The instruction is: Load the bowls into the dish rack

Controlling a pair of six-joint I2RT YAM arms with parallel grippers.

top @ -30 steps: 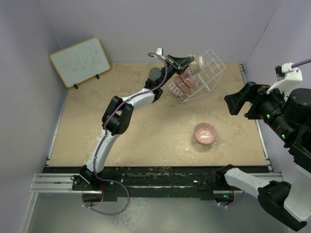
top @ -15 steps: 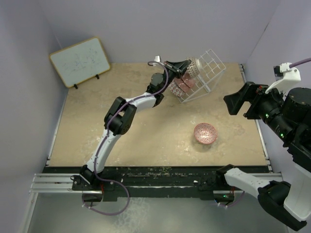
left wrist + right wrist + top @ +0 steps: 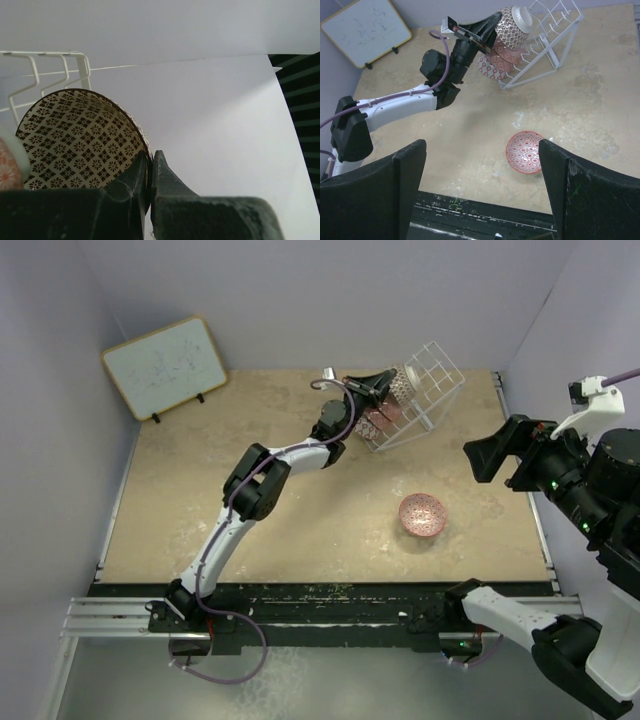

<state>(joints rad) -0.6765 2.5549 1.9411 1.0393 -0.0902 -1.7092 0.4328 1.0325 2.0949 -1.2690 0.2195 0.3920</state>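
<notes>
The white wire dish rack (image 3: 432, 375) stands tilted at the back of the table, right of centre. It also shows in the right wrist view (image 3: 555, 30) and the left wrist view (image 3: 35, 70). My left gripper (image 3: 380, 385) is shut on the rim of the brownish lattice bowl (image 3: 399, 383) and holds it on edge at the rack's left end; the left wrist view shows the jaws (image 3: 150, 162) pinching the bowl (image 3: 75, 140). Two reddish patterned bowls (image 3: 378, 417) stand in the rack below it. A pink bowl (image 3: 422, 514) sits upright on the table. My right gripper (image 3: 495, 455) is open and empty, high at the right; the pink bowl (image 3: 525, 151) lies below it (image 3: 482, 145).
A wood-framed whiteboard (image 3: 165, 365) leans at the back left. Pale walls close the table at the back and both sides. The left arm (image 3: 250, 480) stretches diagonally across the middle of the table to the rack.
My left gripper has lowered the lattice bowl a little. The right arm has hardly moved.
</notes>
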